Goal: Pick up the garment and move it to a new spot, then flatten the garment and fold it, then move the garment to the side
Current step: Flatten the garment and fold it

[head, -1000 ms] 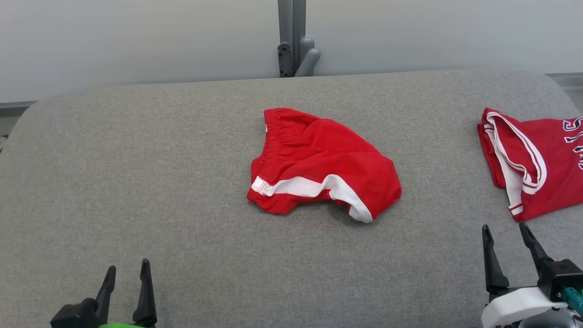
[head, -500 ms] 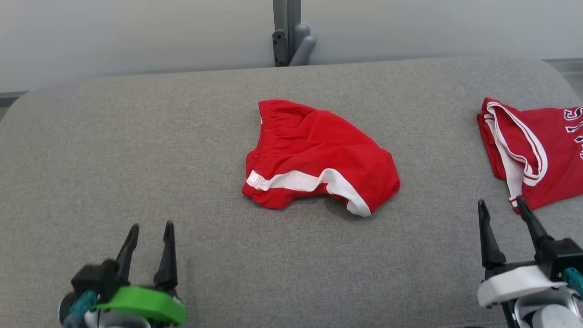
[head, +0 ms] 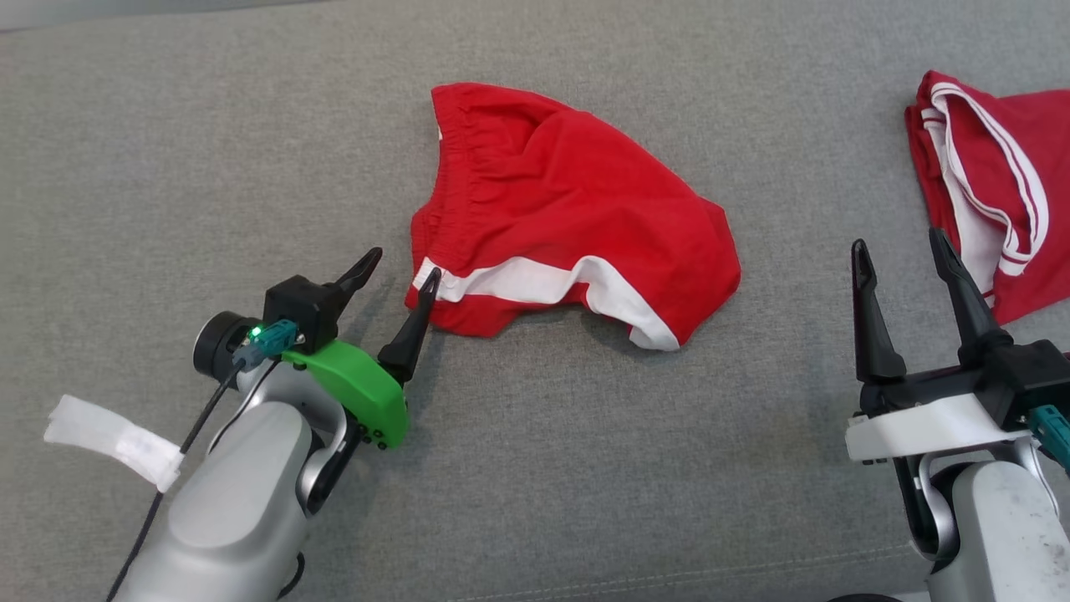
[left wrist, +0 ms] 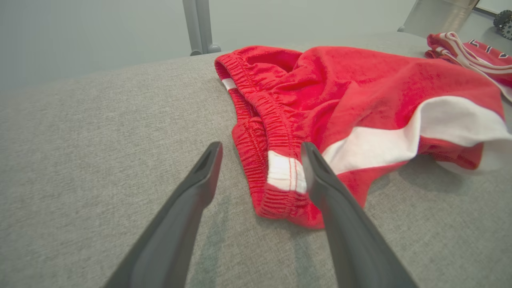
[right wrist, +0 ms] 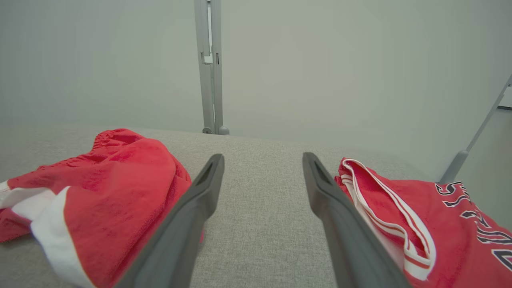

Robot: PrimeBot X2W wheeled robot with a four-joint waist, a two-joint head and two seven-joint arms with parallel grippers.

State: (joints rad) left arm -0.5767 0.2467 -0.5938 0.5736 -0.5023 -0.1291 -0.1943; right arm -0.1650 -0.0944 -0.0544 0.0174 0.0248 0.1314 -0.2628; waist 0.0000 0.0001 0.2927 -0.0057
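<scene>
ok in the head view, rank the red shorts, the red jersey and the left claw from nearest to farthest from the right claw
1. red jersey, just right of the right claw.
2. red shorts, in the middle, to its left.
3. left claw, far left, by the shorts' waistband corner.

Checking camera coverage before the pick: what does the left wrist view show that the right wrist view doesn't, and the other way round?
Left wrist view's own: the open left gripper, with the gathered elastic waistband corner of the red shorts with a white stripe between its fingers.
Right wrist view's own: the open right gripper over the grey upholstered cushion, and a slanted grey rod.
Shared: the shorts, the red white-trimmed jersey, the cushion, the upright grey post.
</scene>
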